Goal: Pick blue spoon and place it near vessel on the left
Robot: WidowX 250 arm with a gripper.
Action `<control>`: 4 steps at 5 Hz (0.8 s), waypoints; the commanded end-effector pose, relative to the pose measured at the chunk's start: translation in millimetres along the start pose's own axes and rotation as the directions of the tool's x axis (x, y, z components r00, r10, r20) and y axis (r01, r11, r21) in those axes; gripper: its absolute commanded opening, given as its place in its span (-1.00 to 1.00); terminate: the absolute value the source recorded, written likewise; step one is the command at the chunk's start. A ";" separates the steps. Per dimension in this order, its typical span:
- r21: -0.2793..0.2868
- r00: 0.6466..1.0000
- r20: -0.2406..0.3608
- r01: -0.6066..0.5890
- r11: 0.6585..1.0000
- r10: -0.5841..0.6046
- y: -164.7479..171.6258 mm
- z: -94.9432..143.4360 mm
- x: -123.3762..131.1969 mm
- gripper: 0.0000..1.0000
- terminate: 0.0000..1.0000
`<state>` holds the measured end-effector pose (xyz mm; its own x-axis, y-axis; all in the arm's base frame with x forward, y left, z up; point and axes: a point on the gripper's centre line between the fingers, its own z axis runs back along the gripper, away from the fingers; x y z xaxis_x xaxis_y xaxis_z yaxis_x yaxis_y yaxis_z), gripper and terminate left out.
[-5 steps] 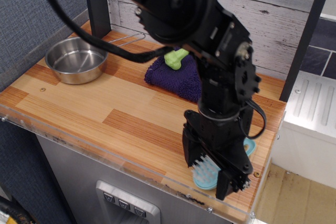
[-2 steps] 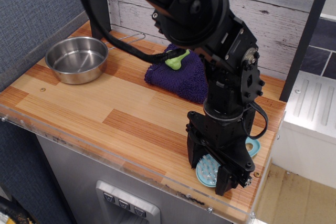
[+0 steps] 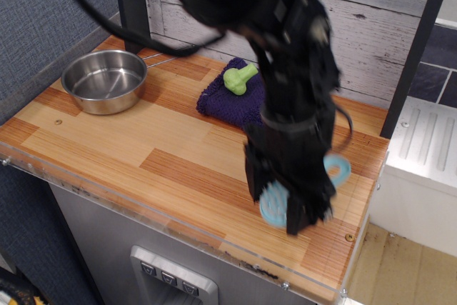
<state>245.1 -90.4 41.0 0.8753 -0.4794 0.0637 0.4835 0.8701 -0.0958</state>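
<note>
Gripper (image 3: 282,205) blurred, pointing down, fingers clamped on spoon (image 3: 274,203). Spoon head between the fingers, handle end (image 3: 337,167) sticking out to the right; lifted or touching the table (image 3: 107,144), cannot tell. Vessel (image 3: 104,81) at far left corner, well apart from spoon. Green toy (image 3: 240,78) lying on purple cloth (image 3: 221,98) behind the arm.

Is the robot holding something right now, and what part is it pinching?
Yes, the gripper holds the blue spoon, jaws closed on its round head; the handle end pokes out behind. The picture is blurry.
</note>
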 end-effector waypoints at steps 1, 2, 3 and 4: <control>0.053 0.950 0.172 -0.274 0.960 0.261 69.1 75.6 -32.9 -1.00 -1.00; 0.057 0.893 0.122 -0.441 0.896 0.433 104.7 59.3 -53.9 -1.00 -1.00; 0.080 0.867 0.061 -0.498 0.864 0.494 127.0 35.4 -65.0 -1.00 -1.00; 0.118 0.835 0.035 -0.549 0.827 0.549 138.5 21.9 -72.3 -1.00 -1.00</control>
<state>256.4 63.9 31.3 0.9971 0.0760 -0.0068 -0.0760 0.9971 -0.0059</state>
